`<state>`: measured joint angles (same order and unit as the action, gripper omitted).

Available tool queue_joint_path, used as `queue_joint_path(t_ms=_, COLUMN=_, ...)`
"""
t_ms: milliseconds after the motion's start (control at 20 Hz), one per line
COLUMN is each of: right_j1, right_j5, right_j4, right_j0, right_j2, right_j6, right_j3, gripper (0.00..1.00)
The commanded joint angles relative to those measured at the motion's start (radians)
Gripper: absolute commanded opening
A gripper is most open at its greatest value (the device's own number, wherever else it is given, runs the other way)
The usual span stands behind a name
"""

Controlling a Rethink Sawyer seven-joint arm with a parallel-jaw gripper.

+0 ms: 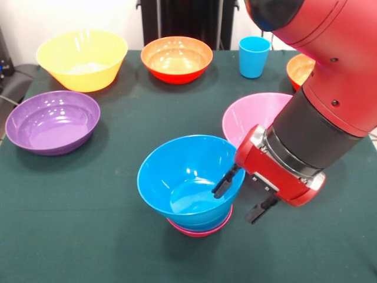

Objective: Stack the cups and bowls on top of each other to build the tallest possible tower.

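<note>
The tower stands at the front middle of the table: a medium blue bowl (177,177) on top, a small blue bowl just showing under it, and a small magenta-red bowl (200,230) lowest. My gripper (241,197) is open at the tower's right side. One finger is inside the medium blue bowl's rim and the other is outside it. The light blue cup (254,56) stands upright at the back right. The red cup is out of view.
Single bowls stand around: yellow (82,59) at back left, purple (52,121) at left, orange-red (177,59) at back middle, pink (253,115) behind my gripper, and another orange-red (299,69) partly hidden by my arm (330,112).
</note>
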<state>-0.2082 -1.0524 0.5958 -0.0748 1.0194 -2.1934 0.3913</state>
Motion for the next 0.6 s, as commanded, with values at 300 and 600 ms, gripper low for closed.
queue_joint_path(t_ms=300, right_j1=0.008, right_j5=0.024, right_j4=-0.026, right_j0=0.052, right_j2=-0.088, right_j6=-0.068, right_j3=0.011, gripper=1.0)
queue_joint_path(t_ms=600, right_j1=-0.048, right_j5=0.052, right_j4=-0.014, right_j0=0.069, right_j2=-0.049, right_j6=-0.125, right_j3=-0.043, gripper=1.0)
